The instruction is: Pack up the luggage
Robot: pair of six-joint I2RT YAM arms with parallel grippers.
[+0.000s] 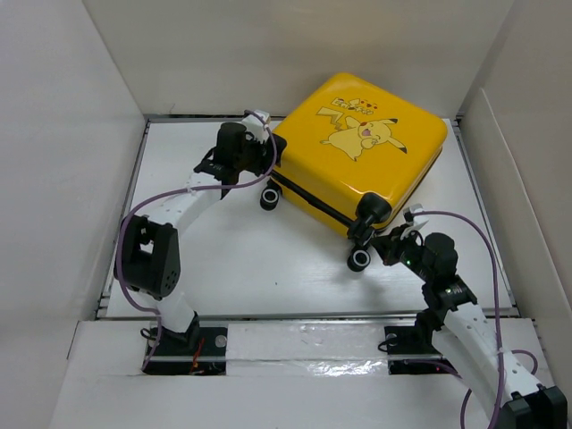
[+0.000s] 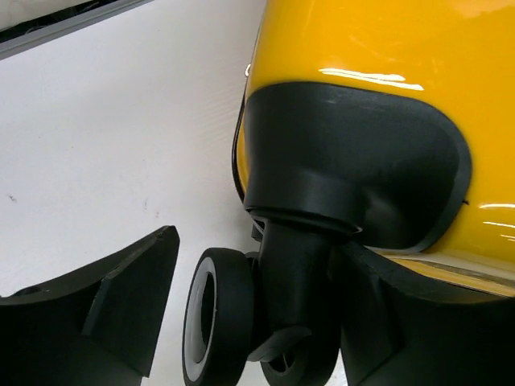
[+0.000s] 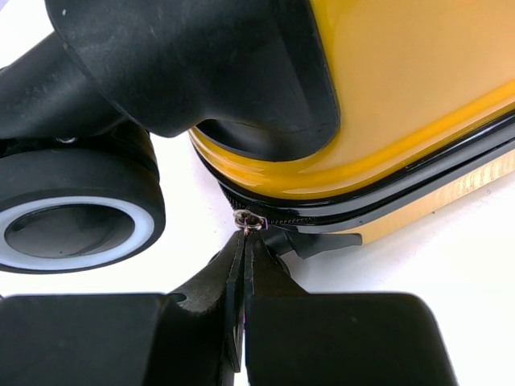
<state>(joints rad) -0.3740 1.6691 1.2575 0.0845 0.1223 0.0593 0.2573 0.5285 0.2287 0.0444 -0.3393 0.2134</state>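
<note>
The luggage is a yellow hard-shell suitcase with a Pikachu print. It lies flat and closed at the back of the table. My left gripper is at its left corner. In the left wrist view the gripper stands open around a black caster wheel. The left finger is apart from the wheel and the right finger sits against the wheel housing. My right gripper is at the near corner beside another wheel. In the right wrist view that gripper is shut on the zipper pull of the luggage.
White walls box in the table on three sides. A raised white strip runs along the front by the arm bases. Purple cables loop beside both arms. Bare table surface lies between the arms and the suitcase.
</note>
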